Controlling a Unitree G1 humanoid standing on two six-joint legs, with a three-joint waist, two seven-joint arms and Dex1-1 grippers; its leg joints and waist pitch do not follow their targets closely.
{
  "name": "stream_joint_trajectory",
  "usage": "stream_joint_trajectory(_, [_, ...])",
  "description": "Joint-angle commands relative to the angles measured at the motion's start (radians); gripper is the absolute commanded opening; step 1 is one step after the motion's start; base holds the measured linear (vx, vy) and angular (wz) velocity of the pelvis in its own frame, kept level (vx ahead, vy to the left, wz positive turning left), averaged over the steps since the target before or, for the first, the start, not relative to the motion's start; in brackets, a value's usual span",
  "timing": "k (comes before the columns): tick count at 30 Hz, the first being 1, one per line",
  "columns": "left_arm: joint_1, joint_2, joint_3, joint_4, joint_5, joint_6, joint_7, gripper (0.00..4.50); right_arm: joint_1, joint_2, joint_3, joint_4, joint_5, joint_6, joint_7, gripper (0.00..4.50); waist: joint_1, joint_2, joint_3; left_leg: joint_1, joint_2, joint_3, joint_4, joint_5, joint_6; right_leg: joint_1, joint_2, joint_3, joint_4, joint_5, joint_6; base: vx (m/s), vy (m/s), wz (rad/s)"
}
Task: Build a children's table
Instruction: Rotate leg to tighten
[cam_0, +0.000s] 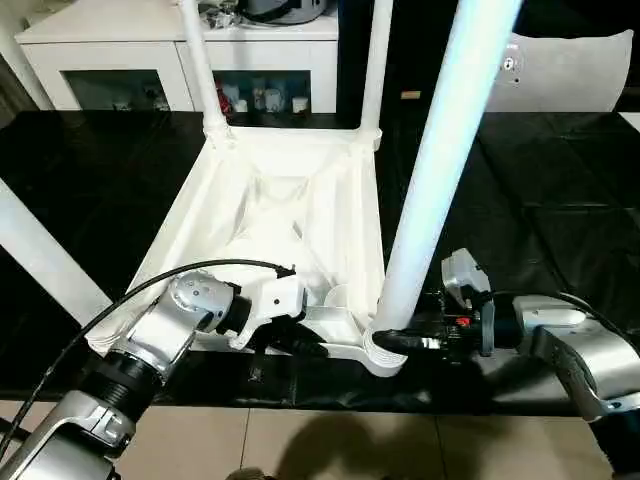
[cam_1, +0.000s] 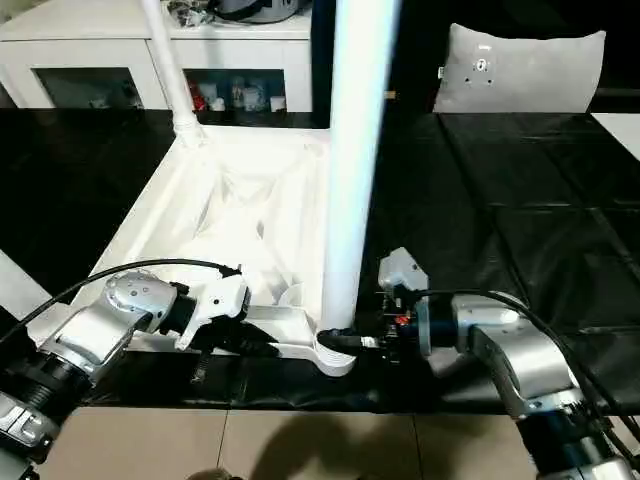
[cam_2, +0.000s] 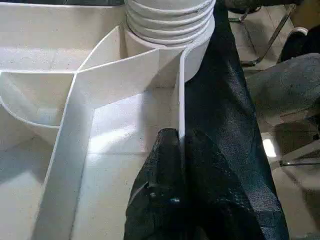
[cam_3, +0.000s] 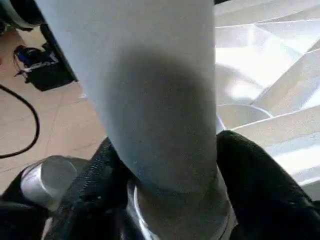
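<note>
- the table top lies ribbed side up on the black surface, near its front edge, with two far legs standing and a third leg in the near right socket.
- left gripper is clamped on the top's thin near rim.
- right gripper straddles that leg's base, both fingers against it.
- likely light, stiff, slick plastic; gripping low by the socket is safest, since the long leg would lever over easily.

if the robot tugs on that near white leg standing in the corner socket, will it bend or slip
The near leg looks like stiff moulded plastic, so it probably won't bend. Its smooth taper may slip between the right pincer fingers. Being tall, it may lever the light tabletop.
</note>
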Motion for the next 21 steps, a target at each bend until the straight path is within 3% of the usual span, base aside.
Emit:
stream_joint_trajectory(1, [0.021, 0.004, -0.017, -0.016, 0.005, 0.013, -0.034, 0.00, -0.014, -0.003, 0.004, 0.006, 0.002, -0.003, 0.009, 2.50, 0.005, -0.012, -0.064, -0.005, 0.018, -0.001, -0.071, -0.222, 0.041, 0.056, -0.051, 0.046, -0.085, -0.350, -0.171, 0.000, 0.000, 0.00])
stream_joint_trajectory(6, [0.026, -0.001, -0.003, -0.021, -0.001, 0.033, -0.015, 0.00, 0.001, -0.001, 0.008, -0.007, 0.008, 0.008, 0.019, 2.18, 0.005, -0.012, -0.064, -0.005, 0.018, -0.001, -0.071, -0.223, 0.040, 0.057, -0.051, 0.046, -0.085, -0.348, -0.172, 0.000, 0.000, 0.00])
stream_joint_trajectory(11, [0.051, -0.020, 0.027, -0.080, -0.037, 0.106, 0.030, 0.00, 0.021, 0.059, 0.009, 0.000, -0.024, -0.006, -0.087, 2.09, -0.001, -0.013, -0.060, -0.007, 0.016, -0.002, -0.073, -0.235, 0.036, 0.055, -0.052, 0.044, -0.088, -0.391, -0.160, 0.000, 0.000, 0.00])
stream_joint_trajectory(15, [0.062, -0.078, 0.046, -0.136, -0.023, 0.194, 0.155, 0.00, -0.010, 0.208, -0.005, 0.088, -0.120, -0.011, -0.372, 2.04, -0.025, -0.016, -0.050, -0.006, 0.006, -0.007, -0.075, -0.288, 0.011, 0.048, -0.051, 0.035, -0.108, -0.558, -0.093, 0.000, 0.000, 0.00])
stream_joint_trajectory(16, [0.062, -0.079, 0.046, -0.136, -0.023, 0.194, 0.155, 0.00, -0.010, 0.208, -0.005, 0.088, -0.120, -0.011, -0.372, 2.02, -0.038, -0.017, -0.050, -0.006, 0.002, -0.010, -0.074, -0.307, 0.001, 0.048, -0.050, 0.028, -0.112, -0.602, -0.073, 0.000, 0.000, 0.00])
stream_joint_trajectory(17, [0.055, -0.116, 0.050, -0.140, -0.005, 0.215, 0.214, 0.00, -0.029, 0.268, -0.022, 0.123, -0.132, 0.003, -0.472, 2.02, -0.043, -0.021, -0.049, -0.007, 0.001, -0.012, -0.074, -0.313, 0.000, 0.049, -0.050, 0.025, -0.116, -0.621, -0.060, 0.000, 0.000, 0.00])
stream_joint_trajectory(18, [0.054, -0.120, 0.050, -0.141, -0.003, 0.218, 0.219, 0.00, -0.030, 0.272, -0.023, 0.126, -0.133, 0.003, -0.479, 2.00, -0.052, -0.017, -0.047, -0.002, -0.001, -0.012, -0.072, -0.332, -0.003, 0.041, -0.049, 0.023, -0.122, -0.646, -0.048, 0.000, 0.000, 0.00])
stream_joint_trajectory(21, [0.039, -0.202, 0.055, -0.144, 0.027, 0.273, 0.327, 0.00, -0.062, 0.363, -0.043, 0.182, -0.149, 0.010, -0.618, 1.99, -0.064, -0.014, -0.048, 0.005, -0.003, -0.014, -0.070, -0.358, 0.006, 0.037, -0.048, 0.015, -0.134, -0.661, -0.034, 0.000, 0.000, 0.00])
